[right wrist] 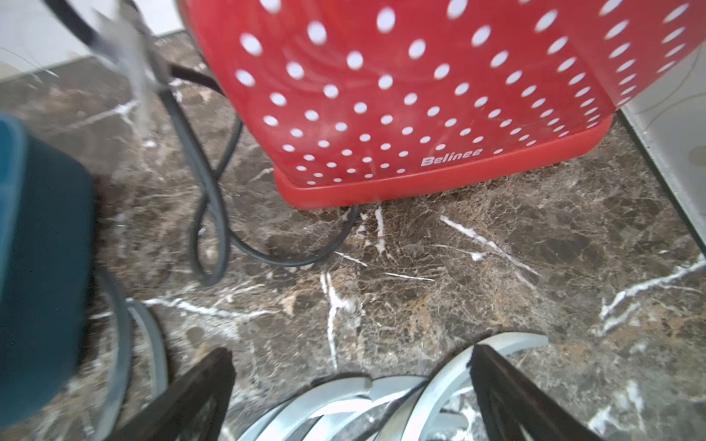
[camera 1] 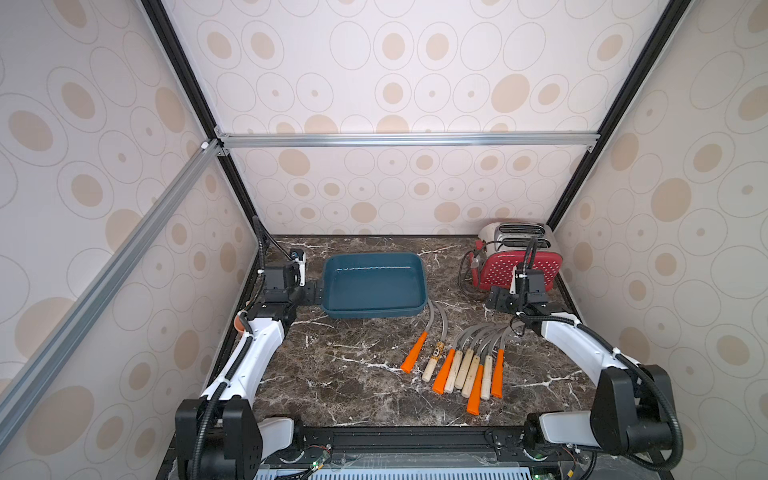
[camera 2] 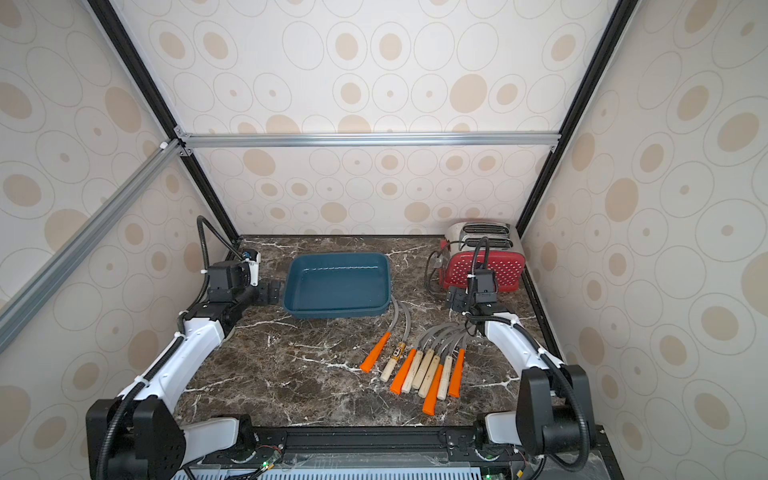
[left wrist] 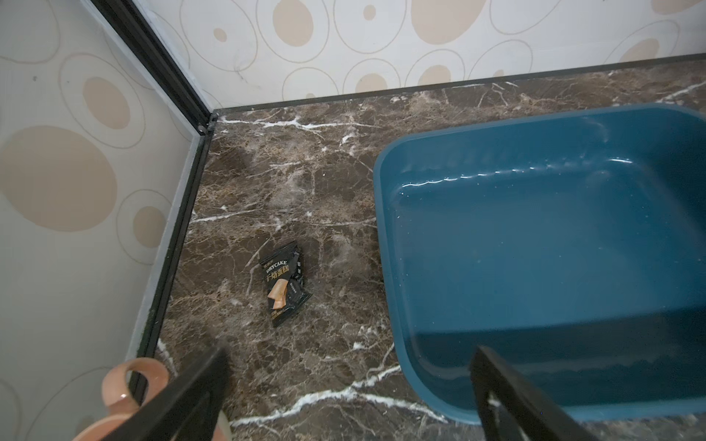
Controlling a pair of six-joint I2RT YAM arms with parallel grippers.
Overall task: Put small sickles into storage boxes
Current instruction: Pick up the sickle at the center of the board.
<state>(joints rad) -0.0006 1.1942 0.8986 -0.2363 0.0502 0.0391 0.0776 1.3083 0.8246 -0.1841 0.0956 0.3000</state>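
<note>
Hovering right hand (right wrist: 351, 349), fingers apart, over curved grey sickle blades (right wrist: 336, 408); left hand (left wrist: 349, 346) apart beside glossy teal tray (left wrist: 535, 248).

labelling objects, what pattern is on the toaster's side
Toaster: red with white dots, clearest in the right wrist view.

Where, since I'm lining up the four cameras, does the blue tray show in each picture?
Top view: blue tray, middle of the table's far half, empty.
Top view: same spot.
Left wrist: large, beside the black snack packet.
Right wrist: blurred dark slab, across the black cord from the red toaster.
Shared landmark: the brown marble table under it, in all four.
</note>
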